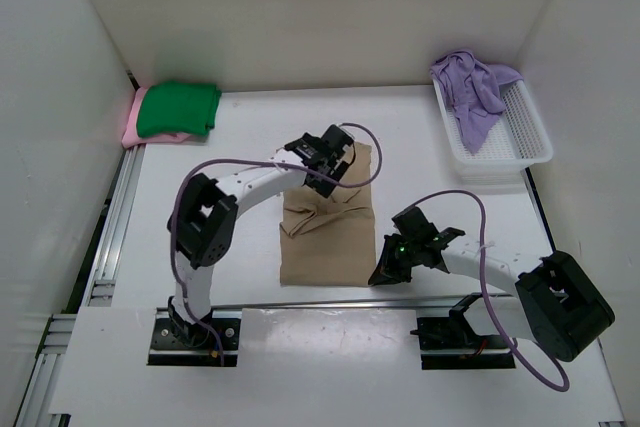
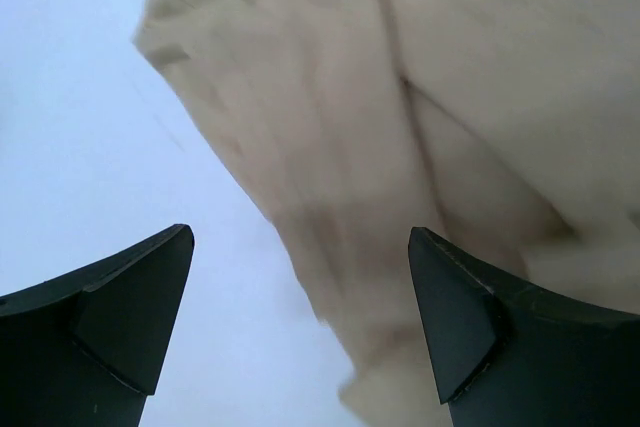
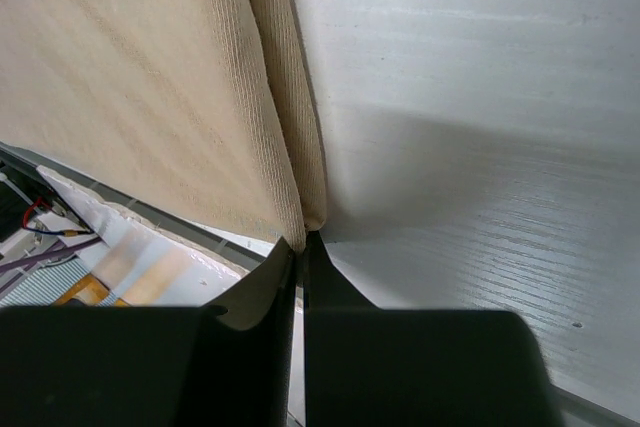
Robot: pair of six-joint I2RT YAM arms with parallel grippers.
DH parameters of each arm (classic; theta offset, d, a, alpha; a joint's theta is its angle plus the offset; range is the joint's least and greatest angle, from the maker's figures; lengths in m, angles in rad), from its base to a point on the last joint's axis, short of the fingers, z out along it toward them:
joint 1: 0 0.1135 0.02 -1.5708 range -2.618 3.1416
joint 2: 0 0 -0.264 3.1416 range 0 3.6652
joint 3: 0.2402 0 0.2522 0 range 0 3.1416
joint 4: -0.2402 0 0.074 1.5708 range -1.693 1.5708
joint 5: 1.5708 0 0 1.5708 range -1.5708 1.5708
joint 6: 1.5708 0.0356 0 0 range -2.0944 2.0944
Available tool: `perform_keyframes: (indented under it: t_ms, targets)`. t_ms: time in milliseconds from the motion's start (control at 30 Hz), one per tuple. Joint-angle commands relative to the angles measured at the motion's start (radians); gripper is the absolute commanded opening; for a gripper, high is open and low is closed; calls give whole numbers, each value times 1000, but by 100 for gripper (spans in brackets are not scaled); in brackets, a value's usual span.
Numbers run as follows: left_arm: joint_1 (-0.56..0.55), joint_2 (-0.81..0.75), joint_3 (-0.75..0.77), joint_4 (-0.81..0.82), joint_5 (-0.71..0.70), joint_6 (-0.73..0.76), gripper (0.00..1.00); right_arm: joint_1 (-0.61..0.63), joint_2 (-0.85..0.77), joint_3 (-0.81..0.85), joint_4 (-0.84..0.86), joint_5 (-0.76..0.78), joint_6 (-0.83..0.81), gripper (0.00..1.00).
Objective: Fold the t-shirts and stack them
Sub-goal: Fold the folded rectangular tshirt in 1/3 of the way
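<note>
We see the tan t-shirt (image 1: 325,247) lying about the middle of the tabletop (image 1: 240,277), partly folded. Its near part is flat and squared off, and its far part is rumpled into creases. The hem reaches toward the near edge of the tabletop.

The left gripper (image 1: 343,173) hangs over the far, rumpled part of this shirt. In the left wrist view its fingers (image 2: 120,307) are spread wide and hold nothing. The tan cloth runs under the right-hand finger and bare tabletop lies under the other.

The right gripper (image 1: 383,269) sits low at the shirt's near right corner. In the right wrist view its fingers (image 3: 330,297) are pressed together, and the doubled edge of the tan cloth runs straight into the tips, so it appears to nip that corner.

In the far left corner of the tabletop the dark green t-shirt (image 1: 178,109) rests folded on top of the pink t-shirt (image 1: 133,127), whose edge shows along the left side. At the far right corner stands the white mesh basket (image 1: 528,137), and the lavender t-shirt (image 1: 473,92) lies crumpled in it, draped over its far rim.
</note>
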Motion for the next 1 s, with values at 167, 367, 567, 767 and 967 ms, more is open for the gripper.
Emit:
perform_keyframes:
  t_ms: [167, 367, 567, 767, 967]
  targets:
    - [-169, -153, -208, -144, 175, 0, 100, 4, 19, -14, -69, 50, -29, 0]
    - [-169, -21, -120, -114, 80, 0, 100, 4, 19, -14, -69, 50, -29, 0]
    - [-149, 22, -101, -70, -51, 0, 100, 4, 8, -14, -69, 50, -29, 0]
    - [-96, 1, -101, -70, -118, 0, 100, 4, -3, -32, -69, 50, -29, 0]
    - [-75, -48, -101, -70, -131, 0, 100, 4, -3, -32, -69, 50, -29, 0]
